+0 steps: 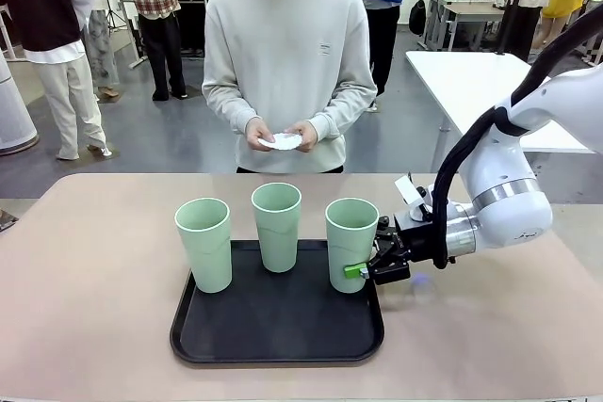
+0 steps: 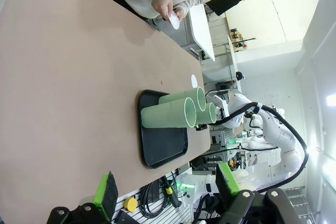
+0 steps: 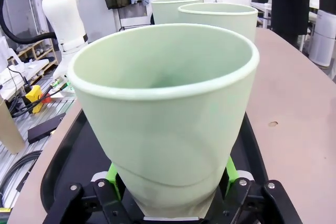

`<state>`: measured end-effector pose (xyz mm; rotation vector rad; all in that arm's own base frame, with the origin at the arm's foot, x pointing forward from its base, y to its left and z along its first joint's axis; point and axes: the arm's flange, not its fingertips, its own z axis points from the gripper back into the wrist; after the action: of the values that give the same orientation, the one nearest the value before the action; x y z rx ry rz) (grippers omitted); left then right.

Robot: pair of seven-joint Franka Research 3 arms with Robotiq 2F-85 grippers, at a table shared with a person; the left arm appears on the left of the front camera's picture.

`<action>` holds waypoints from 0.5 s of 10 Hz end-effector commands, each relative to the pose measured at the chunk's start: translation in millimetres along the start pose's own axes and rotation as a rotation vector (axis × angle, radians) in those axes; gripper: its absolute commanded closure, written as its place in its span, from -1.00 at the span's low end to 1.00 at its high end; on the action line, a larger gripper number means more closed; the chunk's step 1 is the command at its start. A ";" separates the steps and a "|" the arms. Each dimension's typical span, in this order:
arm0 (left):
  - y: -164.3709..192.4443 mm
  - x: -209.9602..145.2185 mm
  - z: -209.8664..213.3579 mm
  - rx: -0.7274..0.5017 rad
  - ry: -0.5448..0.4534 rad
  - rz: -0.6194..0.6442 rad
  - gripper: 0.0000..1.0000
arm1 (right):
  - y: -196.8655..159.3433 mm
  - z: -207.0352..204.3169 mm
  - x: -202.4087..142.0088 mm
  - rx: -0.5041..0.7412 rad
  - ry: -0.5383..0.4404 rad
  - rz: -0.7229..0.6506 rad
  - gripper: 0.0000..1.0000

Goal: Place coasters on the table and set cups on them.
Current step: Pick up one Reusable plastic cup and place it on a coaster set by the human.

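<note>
Right gripper (image 1: 362, 271) clamps the rightmost tapered mint-green plastic cup (image 1: 350, 233) near its base, on the matte black rounded tray (image 1: 273, 353). Left gripper (image 2: 167, 182) jaws stand wide apart, empty. The far person (image 1: 287, 54) holds scalloped white paper coasters (image 1: 281, 142).

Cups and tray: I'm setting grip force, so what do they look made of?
The cups look like thin pale-green plastic with a matte to satin finish: uniform colour, a rolled rim, a soft sheen and no glaze. The tray looks like black plastic, semi-matte, with a raised rounded rim and faint reflections. The look alone cannot rule out coated metal or lacquered wood.
</note>
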<state>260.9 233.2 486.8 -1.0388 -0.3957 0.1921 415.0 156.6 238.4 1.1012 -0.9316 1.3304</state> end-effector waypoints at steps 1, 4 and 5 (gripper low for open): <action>-0.9 -1.0 1.3 -0.014 -0.003 -0.003 -1.00 | 2.2 0.7 1.7 -0.023 -0.034 0.025 1.00; -0.9 -1.0 1.3 -0.014 -0.003 -0.003 -1.00 | 35.7 20.2 76.8 -0.031 -0.060 0.061 1.00; -0.9 -1.0 1.3 -0.014 -0.003 -0.003 -1.00 | 44.2 29.3 108.3 -0.042 -0.079 0.101 1.00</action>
<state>261.0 233.1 486.6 -1.0387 -0.3951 0.1922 396.5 156.5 314.3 1.0984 -1.0300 1.3804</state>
